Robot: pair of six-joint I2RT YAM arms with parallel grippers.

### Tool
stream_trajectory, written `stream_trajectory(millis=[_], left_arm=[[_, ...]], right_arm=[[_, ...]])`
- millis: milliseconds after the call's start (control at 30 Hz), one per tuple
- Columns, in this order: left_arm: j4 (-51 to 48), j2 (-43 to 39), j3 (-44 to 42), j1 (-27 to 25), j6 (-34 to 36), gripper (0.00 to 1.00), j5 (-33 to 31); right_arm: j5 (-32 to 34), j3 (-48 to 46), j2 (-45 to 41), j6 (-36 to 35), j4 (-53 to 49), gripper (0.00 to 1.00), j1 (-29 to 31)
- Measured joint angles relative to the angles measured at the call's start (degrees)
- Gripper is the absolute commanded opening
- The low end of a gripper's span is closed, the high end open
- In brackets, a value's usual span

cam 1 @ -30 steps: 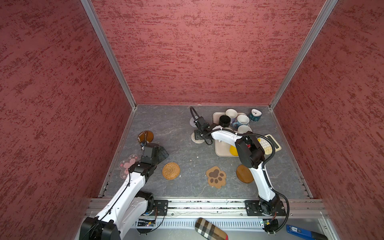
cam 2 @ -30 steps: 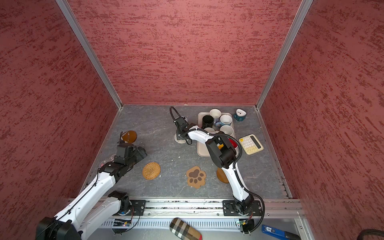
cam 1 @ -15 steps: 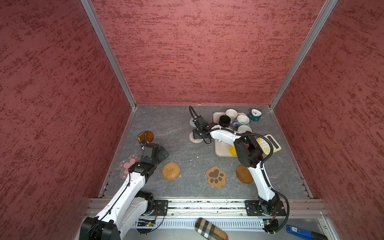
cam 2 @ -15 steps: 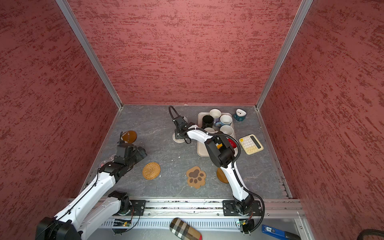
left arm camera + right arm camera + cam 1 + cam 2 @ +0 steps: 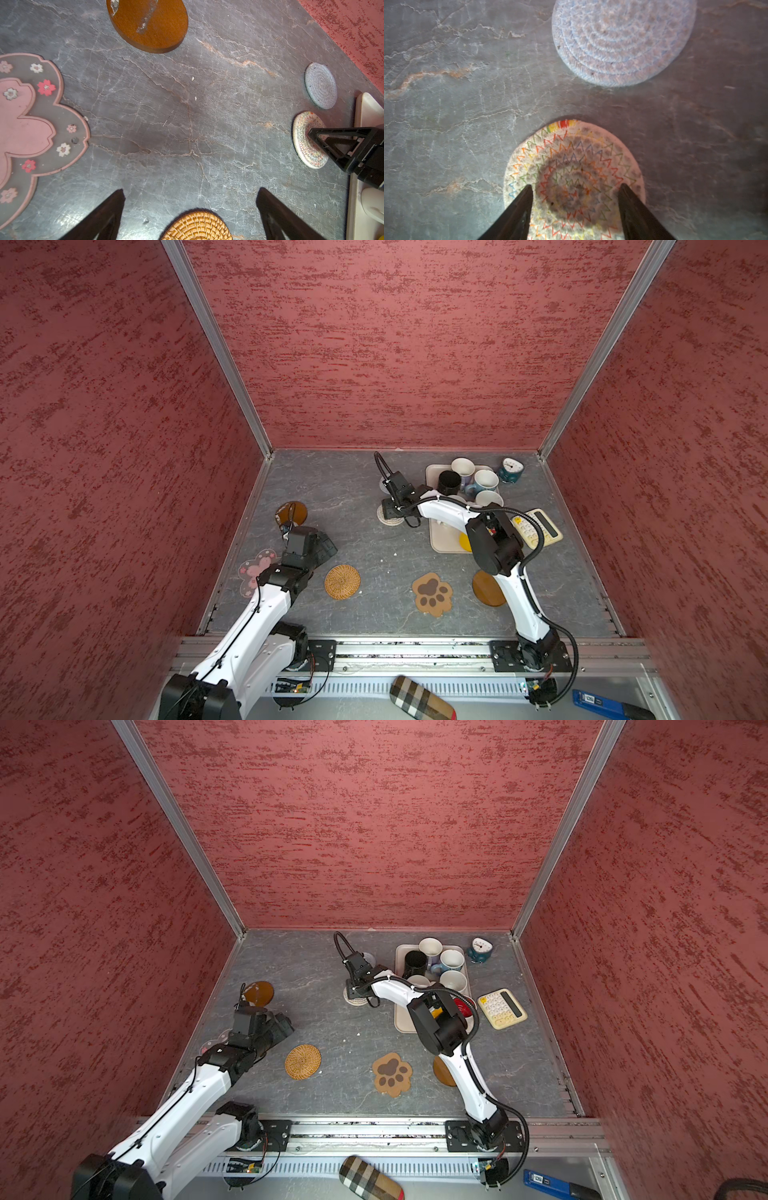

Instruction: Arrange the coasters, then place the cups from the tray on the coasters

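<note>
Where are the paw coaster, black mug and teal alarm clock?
paw coaster (image 5: 430, 591): in a top view, main pad.
black mug (image 5: 449, 482): in a top view, dark inside.
teal alarm clock (image 5: 510, 467): in a top view, white dial.

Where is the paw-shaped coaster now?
In both top views the paw-shaped coaster lies near the front edge of the table, between the rattan coaster on its left and a wooden disc on its right.

wooden disc (image 5: 149, 27): smooth, scuffed | rattan round (image 5: 342, 581): woven | tabletop (image 5: 187, 124): matt veined stone-look
</note>
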Motion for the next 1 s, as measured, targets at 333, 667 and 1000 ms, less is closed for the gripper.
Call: stream_trajectory(millis=[333, 667, 1000], left_arm=[[-0.5, 2.0, 0.1, 0.0, 0.0, 0.99, -0.1], [-10.7, 10.0, 10.6, 0.6, 0.6, 1.00, 2.3], [-30.2, 13.9, 32.8, -7.0, 3.1, 1.00, 6.8]], right_arm=[[-1.5, 4.6, 0.0, -2.6, -3.5, 0.80, -0.2], [-4.1, -8.3, -15.5, -7.8, 0.5, 0.86, -1.2], [-7.9, -33.6, -44.8, -10.1, 12.2, 0.97, -1.9]])
